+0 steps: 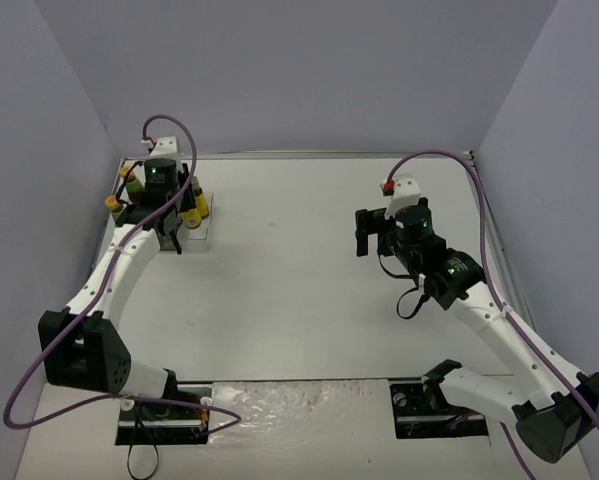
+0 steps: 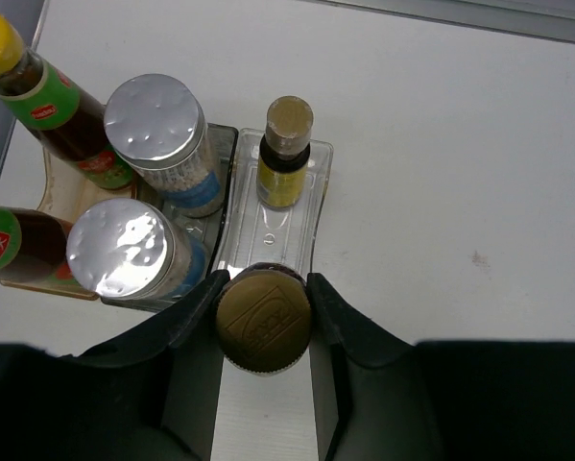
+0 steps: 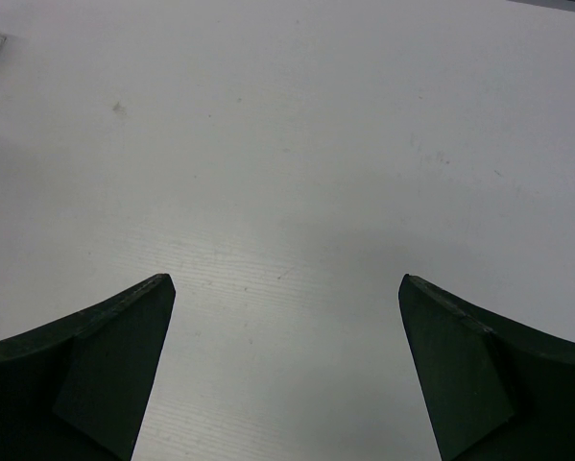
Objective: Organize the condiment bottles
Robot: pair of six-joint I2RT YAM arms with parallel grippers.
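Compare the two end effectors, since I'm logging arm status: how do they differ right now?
The left end effector is shut on a gold-capped bottle; the right end effector is open and holds nothing. The left sits at the near end of the clear rack, beside silver-lidded jars; the right is over the table, away from the rack. Both point more forward than down and have dark fingers.

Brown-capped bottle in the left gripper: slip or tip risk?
Likely rigid: the left gripper is shut on the brown-capped bottle at its hard-looking round cap. That smooth cap could twist or slip in the grip. If slim like the yellow-labelled bottle, it may tip when set down.
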